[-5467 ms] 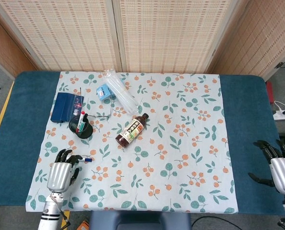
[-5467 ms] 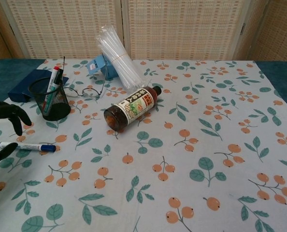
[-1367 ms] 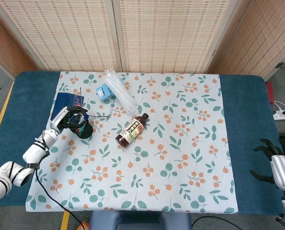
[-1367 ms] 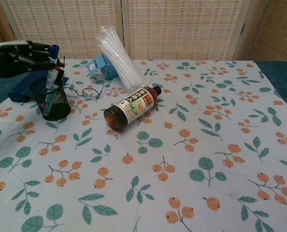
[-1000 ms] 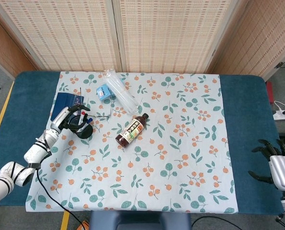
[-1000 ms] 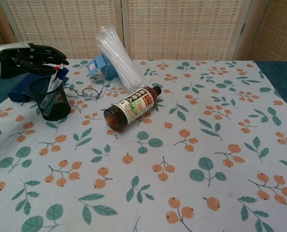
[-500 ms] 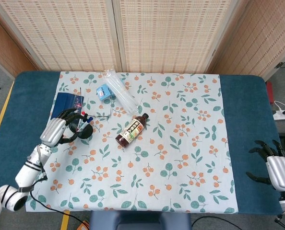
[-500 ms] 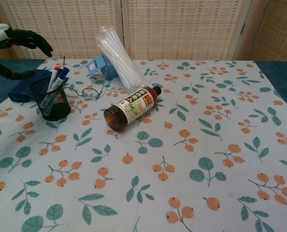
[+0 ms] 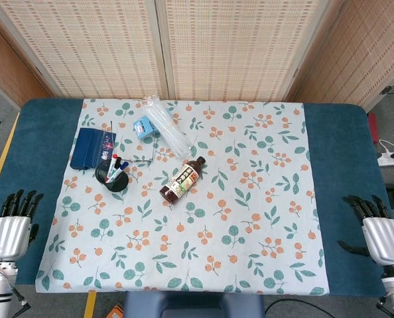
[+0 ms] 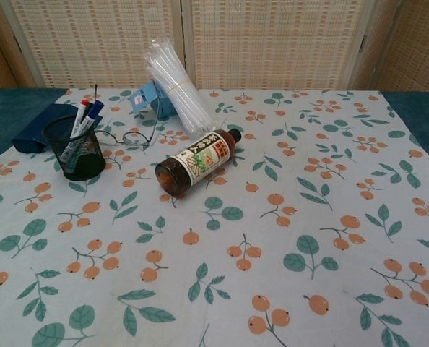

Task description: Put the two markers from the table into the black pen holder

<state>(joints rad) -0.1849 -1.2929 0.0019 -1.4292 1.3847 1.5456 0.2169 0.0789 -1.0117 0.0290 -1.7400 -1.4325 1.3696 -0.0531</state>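
The black mesh pen holder [image 9: 111,176] [image 10: 79,150] stands on the floral cloth at the left. Three markers lean inside it, one with a red cap, one with a black cap and one with a blue cap [image 10: 94,108]; in the head view their caps [image 9: 119,163] show above the rim. My left hand [image 9: 10,229] is at the left edge over the blue table cover, fingers straight and apart, holding nothing. My right hand [image 9: 381,236] sits at the lower right edge, also empty with fingers spread. Neither hand shows in the chest view.
A brown bottle [image 9: 182,181] [image 10: 193,161] lies on its side mid-cloth. A clear plastic sleeve [image 9: 166,126] [image 10: 177,92], a small blue box [image 9: 144,126], a dark blue case [image 9: 91,148] [image 10: 47,123] and thin-framed glasses [image 10: 128,134] sit near the holder.
My left hand let the blue-capped marker drop into the holder, then drew back to the table's left edge. The right hand barely moved.
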